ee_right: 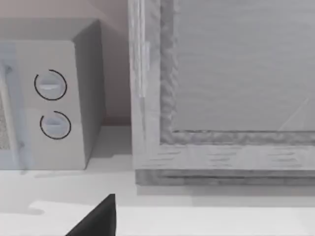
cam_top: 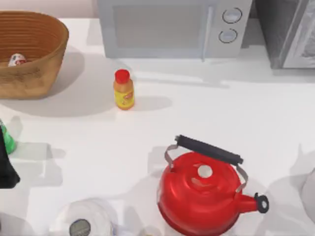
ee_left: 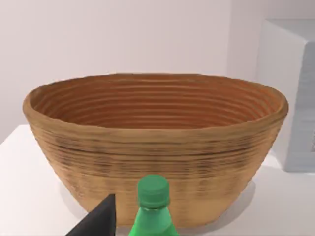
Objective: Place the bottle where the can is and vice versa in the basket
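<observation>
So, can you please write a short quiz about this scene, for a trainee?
1. Where is the can? A) inside the basket B) on the kettle C) on top of the microwave
2. True or false: the yellow bottle lies on its side.
3. Fill in: the bottle at the table's left edge has a ____ cap.
Key: 1 A. 2 False, it stands upright. 3 Green.
</observation>
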Tool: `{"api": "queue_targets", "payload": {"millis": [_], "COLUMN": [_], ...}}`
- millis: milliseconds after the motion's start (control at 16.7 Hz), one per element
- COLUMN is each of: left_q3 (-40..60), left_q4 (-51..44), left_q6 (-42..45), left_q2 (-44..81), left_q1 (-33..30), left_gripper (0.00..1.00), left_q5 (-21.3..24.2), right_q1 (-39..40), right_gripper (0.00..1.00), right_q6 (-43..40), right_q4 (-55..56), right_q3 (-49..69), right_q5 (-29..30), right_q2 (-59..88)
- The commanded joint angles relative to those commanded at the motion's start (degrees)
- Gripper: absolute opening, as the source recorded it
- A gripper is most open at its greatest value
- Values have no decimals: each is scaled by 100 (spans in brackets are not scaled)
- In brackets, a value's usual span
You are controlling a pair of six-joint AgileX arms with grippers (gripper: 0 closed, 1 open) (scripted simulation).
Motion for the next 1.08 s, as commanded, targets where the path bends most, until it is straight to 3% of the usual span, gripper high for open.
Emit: {"api": "queue_targets", "payload": {"millis": [240, 480, 720, 1080], "left_q3": [98, 852, 2315, 5355], "left_q4": [-106, -669, -1509, -3131], "left_q6": [-1, 11, 59, 180], "left_q2": [152, 1075, 2578, 5553], "left_q1": [31, 145, 230, 308], "left_gripper": [100, 100, 100, 100], "left_q5": [-25, -103, -121, -46], "right_q1": [0, 0, 0, 0], "right_gripper": [100, 100, 100, 100], "right_q6": [0, 0, 0, 0], "right_q4": [0, 0, 0, 0], "right_q3": [0, 0, 0, 0], "right_q5": [0, 0, 0, 0], "right_q2": [0, 0, 0, 0]}}
